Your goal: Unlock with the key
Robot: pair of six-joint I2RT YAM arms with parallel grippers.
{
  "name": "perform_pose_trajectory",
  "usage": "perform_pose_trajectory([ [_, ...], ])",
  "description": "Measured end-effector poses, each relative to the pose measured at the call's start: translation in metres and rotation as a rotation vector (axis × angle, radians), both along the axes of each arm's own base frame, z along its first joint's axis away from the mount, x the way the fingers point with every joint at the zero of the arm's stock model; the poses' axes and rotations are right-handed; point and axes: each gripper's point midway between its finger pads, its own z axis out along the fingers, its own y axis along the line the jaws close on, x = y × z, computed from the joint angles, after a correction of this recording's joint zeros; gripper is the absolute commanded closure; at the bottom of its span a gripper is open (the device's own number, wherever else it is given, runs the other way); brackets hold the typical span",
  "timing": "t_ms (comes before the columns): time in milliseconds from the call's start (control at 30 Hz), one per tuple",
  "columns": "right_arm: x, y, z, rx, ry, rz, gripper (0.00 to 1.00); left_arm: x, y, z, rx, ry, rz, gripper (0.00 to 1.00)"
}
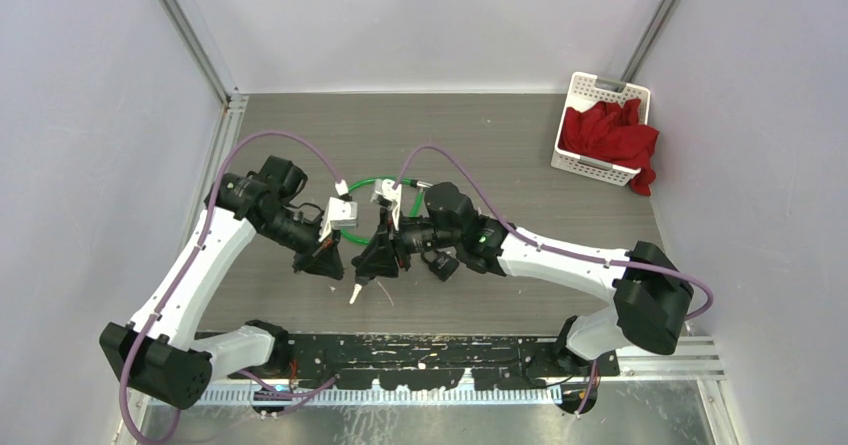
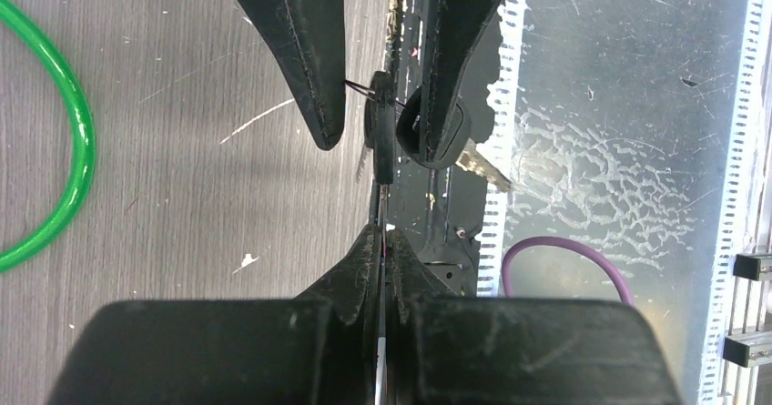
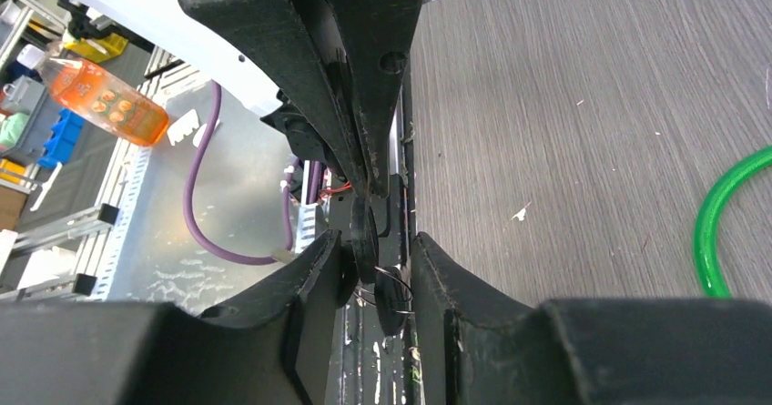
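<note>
A bunch of black-headed keys (image 2: pixel 380 132) on a thin wire ring hangs in the air between my two grippers, above the table's near edge. My left gripper (image 2: pixel 382 232) is shut on one key's blade, seen edge-on between its fingertips. One silver key (image 2: pixel 482 168) sticks out sideways; from above it shows as a pale key (image 1: pixel 355 293) dangling below the grippers. My right gripper (image 3: pixel 375 238) faces the left one, its jaws apart on either side of the key heads (image 3: pixel 364 241). From above, left gripper (image 1: pixel 328 265) and right gripper (image 1: pixel 372 268) meet tip to tip. A black lock-like body (image 1: pixel 442 264) lies under the right wrist.
A green cable loop (image 1: pixel 372 181) lies on the grey table behind the grippers, also the green cable (image 2: pixel 77 132). A white basket (image 1: pixel 608 87) holding red cloth (image 1: pixel 610 135) stands at the back right. The arms' black base rail (image 1: pixel 430 350) runs along the near edge.
</note>
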Motion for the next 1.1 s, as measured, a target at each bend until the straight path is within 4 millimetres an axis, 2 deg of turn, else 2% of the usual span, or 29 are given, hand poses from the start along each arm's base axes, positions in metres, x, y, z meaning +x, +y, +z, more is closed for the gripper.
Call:
perform_pose_trajectory([
  [100,0.0,0.0,-0.001,-0.005,-0.001,0.0,0.7,0.0,0.0,0.0,0.0,0.0,0.0,1.0],
  [200,0.0,-0.001,-0.002,-0.008,0.0,0.002,0.94,0.0,0.0,0.0,0.001,-0.003,0.0,1.0],
  [233,-0.001,-0.001,-0.002,-0.006,-0.002,0.008,0.98,0.001,0.0,0.0,0.003,-0.005,0.0,1.0],
  [300,-0.004,0.0,0.0,0.0,-0.004,0.018,0.99,0.003,0.001,-0.001,0.009,-0.017,0.003,1.0],
  [333,-0.004,-0.001,0.0,0.0,-0.006,0.016,0.99,0.002,0.001,-0.001,0.012,-0.011,0.006,0.93],
  [400,-0.003,-0.001,0.001,0.001,-0.007,0.008,0.99,0.004,0.001,0.0,0.011,-0.01,0.02,0.56],
  [433,-0.002,-0.002,0.001,0.003,-0.011,0.002,0.99,0.005,0.0,0.001,0.008,-0.015,0.025,0.41],
  [467,-0.001,-0.003,0.001,0.005,-0.012,-0.008,0.99,0.006,-0.001,0.003,0.003,-0.011,0.036,0.33],
  [533,-0.002,-0.006,-0.002,0.004,-0.006,-0.022,0.99,0.008,-0.004,0.006,-0.011,-0.008,0.045,0.29],
  [600,-0.003,-0.009,-0.004,0.007,0.003,-0.033,0.99,0.009,-0.006,0.009,-0.027,-0.014,0.05,0.31],
  [700,-0.006,-0.014,-0.005,0.027,0.012,-0.042,0.99,0.007,-0.009,0.014,-0.054,-0.019,0.045,0.42],
  [933,-0.008,-0.014,0.008,0.09,0.021,-0.048,0.99,0.002,-0.016,0.022,-0.11,0.003,0.039,0.44],
  [967,-0.008,-0.014,0.01,0.1,0.021,-0.047,0.99,0.003,-0.017,0.023,-0.115,0.004,0.042,0.47],
  [1000,-0.008,-0.013,0.012,0.108,0.022,-0.044,0.99,0.004,-0.018,0.024,-0.122,0.004,0.044,0.52],
  [1100,-0.008,-0.013,0.015,0.118,0.025,-0.045,0.99,0.007,-0.022,0.027,-0.144,0.012,0.06,0.81],
])
